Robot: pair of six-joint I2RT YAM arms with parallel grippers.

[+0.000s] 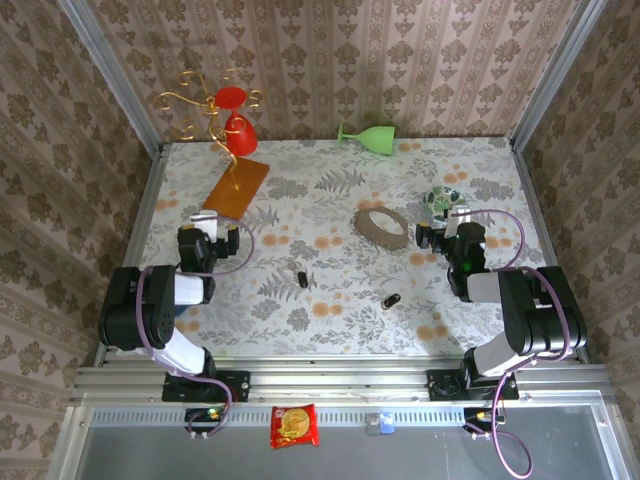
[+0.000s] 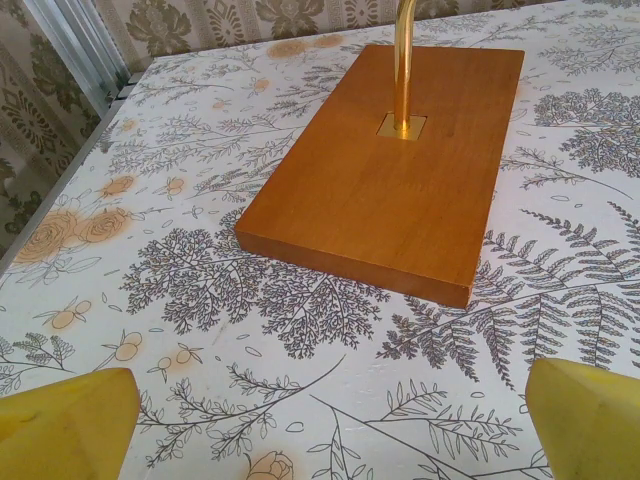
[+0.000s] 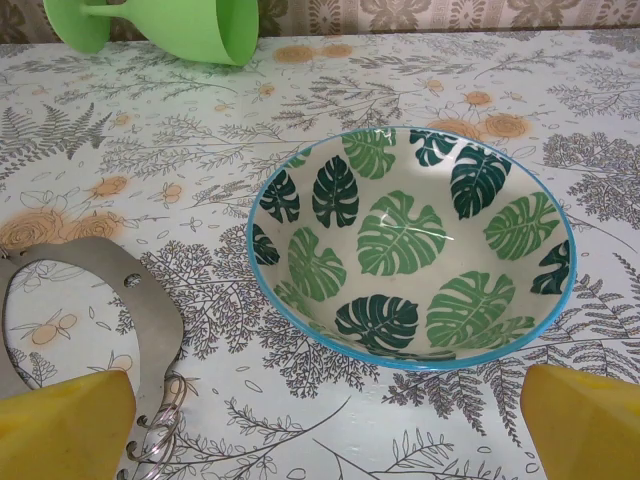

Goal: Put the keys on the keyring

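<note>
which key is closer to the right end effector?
The right-hand key, on the near side of the keyring, is closer to the right end effector; the other key lies left of centre.

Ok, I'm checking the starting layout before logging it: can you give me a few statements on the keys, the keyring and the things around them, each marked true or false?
1. Both keys lie loose on the table, apart from the keyring. True.
2. The green goblet stands upright. False: it lies on its side.
3. The leaf-patterned dish holds a key. False: it is empty.
4. The left fingers and right fingers are open, holding nothing. True.
</note>
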